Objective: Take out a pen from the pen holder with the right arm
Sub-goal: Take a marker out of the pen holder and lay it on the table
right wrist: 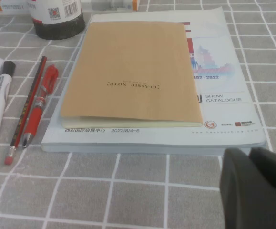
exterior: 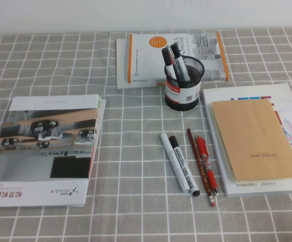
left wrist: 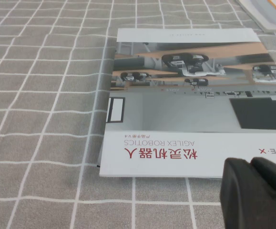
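Note:
A black mesh pen holder (exterior: pixel 183 94) stands at the middle back of the table with two black-capped white markers (exterior: pixel 175 62) upright in it. Its base also shows in the right wrist view as the pen holder (right wrist: pixel 56 21). Neither arm appears in the high view. My right gripper (right wrist: pixel 250 153) is shut and empty, low over the cloth near the table's front, just in front of the catalogue's near edge and far from the holder. My left gripper (left wrist: pixel 250 164) is shut with nothing in it, at the near edge of the AgileX brochure (left wrist: pixel 185 100).
In front of the holder lie two white markers (exterior: pixel 179 162), a dark red pencil (exterior: pixel 200 166) and a red pen (exterior: pixel 207 164). A brown notebook (exterior: pixel 256 138) rests on a white catalogue (exterior: pixel 287 103) at the right. A book (exterior: pixel 151 60) lies behind the holder.

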`<state>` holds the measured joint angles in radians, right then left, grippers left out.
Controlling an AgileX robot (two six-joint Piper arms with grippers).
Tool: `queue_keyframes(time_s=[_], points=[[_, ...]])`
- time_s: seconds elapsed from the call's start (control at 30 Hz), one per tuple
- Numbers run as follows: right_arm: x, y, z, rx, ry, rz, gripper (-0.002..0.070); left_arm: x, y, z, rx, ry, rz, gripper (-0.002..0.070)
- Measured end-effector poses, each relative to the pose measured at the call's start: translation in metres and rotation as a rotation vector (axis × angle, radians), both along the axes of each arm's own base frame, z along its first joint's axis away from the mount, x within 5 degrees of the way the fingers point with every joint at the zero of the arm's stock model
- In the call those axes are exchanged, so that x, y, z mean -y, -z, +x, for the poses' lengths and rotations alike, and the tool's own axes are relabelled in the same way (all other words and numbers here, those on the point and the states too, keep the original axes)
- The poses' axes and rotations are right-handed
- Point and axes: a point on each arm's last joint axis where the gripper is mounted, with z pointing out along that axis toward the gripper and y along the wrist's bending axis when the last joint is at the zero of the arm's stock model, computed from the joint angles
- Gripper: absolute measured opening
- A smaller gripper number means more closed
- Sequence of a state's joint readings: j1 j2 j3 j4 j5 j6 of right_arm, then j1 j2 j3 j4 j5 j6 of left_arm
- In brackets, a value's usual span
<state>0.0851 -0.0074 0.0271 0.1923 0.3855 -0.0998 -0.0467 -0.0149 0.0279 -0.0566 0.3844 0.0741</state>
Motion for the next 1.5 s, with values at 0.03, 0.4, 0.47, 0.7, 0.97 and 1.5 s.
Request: queue_keyframes(time_s=[0.03,0.4,0.47,0.7,0.97,1.5], points=[[0.000,0.000,0.000,0.000,0.000,0.000,-0.0013,0.000,0.000,0.000,0.000,0.000,0.000,-0.0005],[0.000,-0.001,0.000,0.012,0.002,0.020,-0.0013,0.000,0.000,0.000,0.000,0.000,0.000,-0.0005],[-0.001,-0.003,0.001,0.031,0.005,0.044,-0.0013,0.000,0.000,0.000,0.000,0.000,0.000,-0.0005],[-0.001,-0.015,0.003,0.135,0.031,0.191,-0.0013,0.000,0.000,0.000,0.000,0.000,0.000,-0.0005],[-0.002,-0.024,0.004,0.179,0.071,0.512,-0.0013,0.000,0.000,0.000,0.000,0.000,0.000,-0.0005],[-0.006,-0.025,0.003,0.130,0.070,0.737,-0.0013,0.000,0.000,0.000,0.000,0.000,0.000,-0.0005]])
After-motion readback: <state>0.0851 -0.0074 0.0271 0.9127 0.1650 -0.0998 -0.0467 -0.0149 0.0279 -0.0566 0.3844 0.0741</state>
